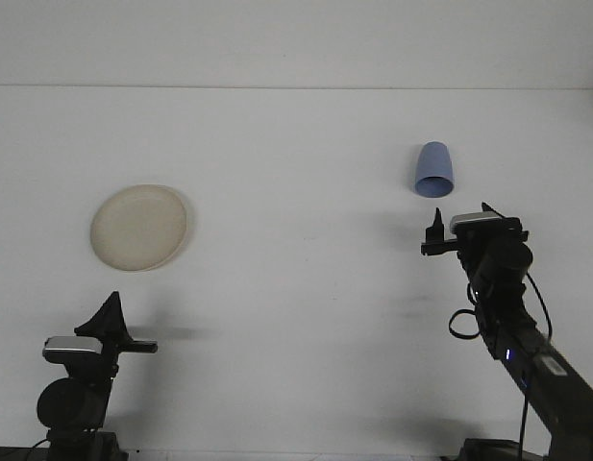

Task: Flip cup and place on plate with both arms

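Cup (435, 170), blue and lying on its side with its mouth toward the camera, is seen at the far right of the white bench (296, 288). The right hand (459, 229) is held just before it, fingers apart, not touching. The cream plate (139, 228) lies well apart at the left. The left hand (111, 315) is seen low, fingers together.

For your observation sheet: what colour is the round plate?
Cream, the round plate, seen in the front view.

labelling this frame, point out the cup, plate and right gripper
cup (434, 170), front view, middle of its blue side
plate (139, 227), front view, centre
right gripper (459, 226), front view, between its fingers
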